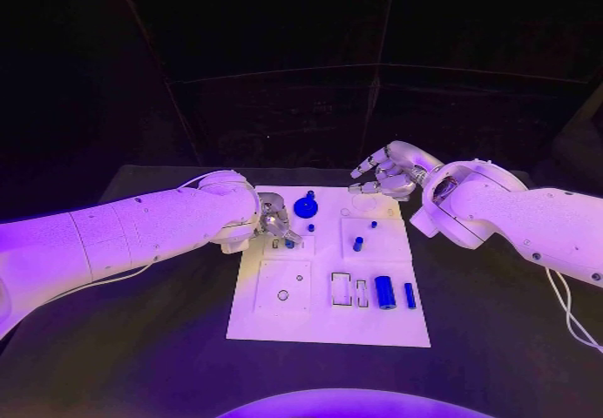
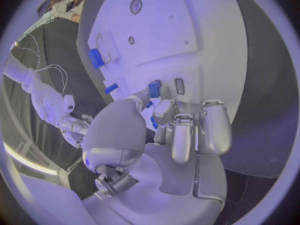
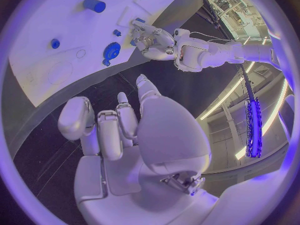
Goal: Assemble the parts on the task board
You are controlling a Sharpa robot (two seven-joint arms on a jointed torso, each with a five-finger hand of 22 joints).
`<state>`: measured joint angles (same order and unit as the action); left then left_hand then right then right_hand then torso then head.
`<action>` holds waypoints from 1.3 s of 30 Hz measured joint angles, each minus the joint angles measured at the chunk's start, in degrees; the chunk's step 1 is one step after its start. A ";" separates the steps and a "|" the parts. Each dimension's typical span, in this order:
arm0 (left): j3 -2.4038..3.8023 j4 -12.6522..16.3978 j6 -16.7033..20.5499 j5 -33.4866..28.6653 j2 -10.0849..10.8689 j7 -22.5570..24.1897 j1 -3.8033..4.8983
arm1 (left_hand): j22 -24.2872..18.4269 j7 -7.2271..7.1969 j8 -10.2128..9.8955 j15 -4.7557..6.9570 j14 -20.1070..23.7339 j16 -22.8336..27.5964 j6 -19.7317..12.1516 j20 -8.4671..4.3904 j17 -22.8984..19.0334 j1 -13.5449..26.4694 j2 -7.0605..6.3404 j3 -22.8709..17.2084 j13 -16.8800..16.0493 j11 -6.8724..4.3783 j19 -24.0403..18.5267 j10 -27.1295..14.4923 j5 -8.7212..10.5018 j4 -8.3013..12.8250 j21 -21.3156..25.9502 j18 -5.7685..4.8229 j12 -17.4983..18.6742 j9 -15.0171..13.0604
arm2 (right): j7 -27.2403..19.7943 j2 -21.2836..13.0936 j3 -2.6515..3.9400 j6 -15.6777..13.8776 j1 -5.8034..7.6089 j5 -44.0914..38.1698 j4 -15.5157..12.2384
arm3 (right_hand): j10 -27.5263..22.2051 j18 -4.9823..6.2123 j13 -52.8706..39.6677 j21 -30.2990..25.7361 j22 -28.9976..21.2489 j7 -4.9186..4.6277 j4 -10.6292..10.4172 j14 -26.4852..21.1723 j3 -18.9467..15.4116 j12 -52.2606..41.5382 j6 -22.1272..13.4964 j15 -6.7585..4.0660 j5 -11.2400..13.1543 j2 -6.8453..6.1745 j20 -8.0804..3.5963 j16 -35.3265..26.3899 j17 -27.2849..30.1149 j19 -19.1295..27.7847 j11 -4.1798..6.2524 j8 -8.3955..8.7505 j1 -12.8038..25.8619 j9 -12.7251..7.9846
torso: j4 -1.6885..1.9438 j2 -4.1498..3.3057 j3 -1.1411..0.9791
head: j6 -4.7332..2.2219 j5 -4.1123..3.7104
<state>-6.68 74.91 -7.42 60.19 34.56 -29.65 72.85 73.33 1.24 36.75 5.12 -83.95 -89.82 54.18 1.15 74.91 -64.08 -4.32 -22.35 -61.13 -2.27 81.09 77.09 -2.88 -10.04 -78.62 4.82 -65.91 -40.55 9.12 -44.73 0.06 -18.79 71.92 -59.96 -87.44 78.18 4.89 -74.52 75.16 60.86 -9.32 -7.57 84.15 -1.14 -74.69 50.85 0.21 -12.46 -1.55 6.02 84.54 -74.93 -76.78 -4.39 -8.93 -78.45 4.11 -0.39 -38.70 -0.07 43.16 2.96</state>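
Nearest to me on the task board (image 1: 327, 326) lay a thick blue cylinder (image 1: 384, 293) and, just beside it, a thin blue pin (image 1: 409, 295), both flat near the board's right edge and next to two small rectangular slots (image 1: 348, 290). Further in, a small blue peg (image 1: 357, 244) stood in the raised square plate on the right half.

My left hand (image 1: 274, 225) was over the far left part of the board. In the left wrist view my fingers (image 2: 187, 132) were curled together and a small blue part (image 2: 154, 89) sat at the fingertips; I judged I was pinching it, though how firm the grip was I could not tell. Beyond it, the blue gear (image 1: 306, 206) rested near the far edge.

My right hand (image 1: 389, 171) hung beyond the board's far right corner, fingers loosely bent, holding nothing.

The risk, as I judged it, was the small part slipping or tilting between my fingertips before it met its hole, because the pinch was shallow and my own fingers hid the seat.

The head view showed the whole layout of the board and also my pinch. The left wrist view showed the pinch. The right wrist view showed my left hand (image 3: 152, 36) from across the board, and the gear (image 3: 112, 50) beside it.
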 measured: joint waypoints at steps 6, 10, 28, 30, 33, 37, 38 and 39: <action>0.00 -0.16 -0.02 0.01 -0.04 0.00 0.00 | 0.17 0.14 0.10 0.00 0.00 0.00 0.25 0.00 0.00 0.85 0.17 1.42 0.00 0.00 0.00 0.00 0.00 -1.07 0.00 0.00 0.00 -0.06 | 0.00 -0.04 0.00 0.00 0.00 0.00 -0.03 | 0.00 0.00 0.08 0.00 -0.08 0.00 -0.28 0.00 -0.28 0.00 0.00 0.00 0.00 0.21 -0.21 0.00 0.00 0.21 0.00 0.00 0.21 0.00 | 0.02 0.00 0.00 | 0.02 -0.04; -0.01 -0.25 -0.02 0.02 -0.10 -0.01 -0.01 | 0.18 0.09 0.10 0.00 0.00 0.00 0.30 0.00 0.00 1.49 0.23 2.54 0.01 -0.20 0.00 0.20 0.00 -1.74 0.00 0.00 -0.05 -0.06 | 0.00 -0.05 0.00 0.01 0.00 0.01 -0.03 | 0.00 0.00 0.15 -0.23 -0.25 0.00 -0.57 0.00 -0.57 0.00 0.00 0.00 0.00 0.21 -0.21 0.00 0.01 0.20 0.00 -0.19 0.21 0.00 | 0.02 0.00 -0.01 | -0.03 -0.08; -0.03 -0.39 0.08 0.07 -0.22 -0.05 -0.04 | 0.77 0.08 0.10 0.00 0.00 0.00 0.70 0.03 0.00 3.94 0.25 10.30 -0.11 -0.21 0.37 0.21 0.00 -5.71 0.00 0.00 -0.48 -0.20 | 0.00 -0.04 0.00 0.00 0.00 0.02 -0.02 | 0.01 0.00 0.18 -0.44 -0.39 -0.02 -3.21 0.00 -3.53 0.00 -0.40 0.00 0.95 0.43 -0.21 -0.20 0.01 0.20 0.00 -0.83 1.34 0.00 | 0.07 0.02 -0.01 | 0.07 -0.09; -0.03 -0.38 0.12 0.08 -0.22 -0.05 -0.04 | 0.77 0.08 0.10 -0.01 0.00 0.00 0.70 0.03 0.00 3.94 0.25 10.93 -0.15 -0.40 0.37 0.40 0.00 -6.01 0.00 0.00 -0.48 -0.20 | 0.00 -0.04 0.00 0.00 0.00 0.02 -0.01 | 0.01 0.00 0.18 -0.44 -0.39 -0.01 -3.21 0.00 -3.53 0.00 -0.40 0.00 0.95 0.43 -0.21 -0.20 0.01 0.20 0.00 -0.83 1.34 0.00 | 0.07 0.02 -0.01 | 0.09 -0.09; -0.03 -0.35 0.19 0.08 -0.25 -0.05 -0.04 | 0.88 0.08 0.10 -0.01 0.00 0.00 0.70 -0.13 0.00 3.94 0.25 11.33 -0.14 -0.41 0.54 0.41 0.00 -6.27 0.00 0.00 -0.70 -0.20 | 0.00 -0.03 0.00 0.00 0.00 0.02 -0.01 | 0.01 0.00 0.18 -0.44 -0.47 -0.01 -3.36 0.00 -3.69 0.00 -0.40 0.00 1.15 0.43 -0.21 -0.20 0.02 0.20 0.00 -0.83 1.34 0.00 | 0.08 0.01 0.01 | 0.12 -0.09; -0.03 -0.35 0.26 0.09 -0.30 -0.05 -0.05 | 0.91 -0.12 0.10 -0.01 0.00 0.00 0.90 -0.14 0.00 3.94 0.25 12.00 -0.14 -0.40 0.54 0.41 0.00 -6.31 0.01 0.00 -0.70 -0.25 | 0.00 -0.02 0.00 0.00 0.00 0.02 -0.01 | 0.01 0.00 0.24 -0.44 -0.46 -0.01 -3.56 0.00 -3.88 0.00 -0.40 0.00 1.15 0.43 -0.21 -0.20 0.01 0.20 0.00 -0.83 1.34 0.00 | 0.09 0.01 0.01 | 0.12 -0.09; -0.03 -0.35 0.28 0.09 -0.30 -0.05 -0.05 | 0.91 -0.12 0.10 -0.01 0.00 0.00 0.90 -0.14 0.00 3.94 0.25 12.16 -0.14 -0.41 0.54 0.40 0.00 -6.47 0.01 0.00 -0.70 -0.25 | 0.00 -0.02 0.00 0.00 0.00 0.02 -0.01 | 0.01 0.00 0.24 -0.44 -0.46 -0.01 -3.56 0.00 -3.88 0.00 -0.40 0.00 1.15 0.43 -0.21 -0.20 0.02 0.20 0.00 -0.83 1.34 0.00 | 0.09 0.01 0.01 | 0.12 -0.12; -0.03 -0.35 0.30 0.09 -0.30 -0.05 -0.05 | 0.94 -0.12 0.10 -0.01 0.00 0.00 0.90 -0.14 0.00 3.94 0.25 12.18 -0.14 -0.40 0.54 0.40 0.00 -6.49 0.01 0.01 -0.70 -0.25 | 0.00 -0.02 0.00 0.00 0.00 0.02 -0.01 | 0.01 0.00 0.24 -0.44 -0.46 -0.01 -3.56 0.00 -3.88 0.00 -0.40 0.00 1.15 0.43 -0.21 -0.20 0.02 0.20 0.00 -0.83 1.34 0.00 | 0.09 0.01 0.01 | 0.10 -0.12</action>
<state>-6.71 74.56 -7.12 60.28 34.26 -29.71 72.80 74.27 1.12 36.85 5.11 -83.95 -89.82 55.08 1.02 74.91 -60.14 -4.06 -10.17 -61.28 -2.67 81.63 77.50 -2.88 -16.53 -78.62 4.82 -66.61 -40.80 9.12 -44.75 0.07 -18.79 71.92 -59.94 -87.46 78.20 4.89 -74.28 74.72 60.40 -9.33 -11.13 84.15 -5.02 -74.70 50.44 0.21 -11.31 -1.12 5.82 84.34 -74.91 -76.58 -4.39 -9.76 -77.12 4.11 -0.30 -38.69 -0.07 43.26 2.84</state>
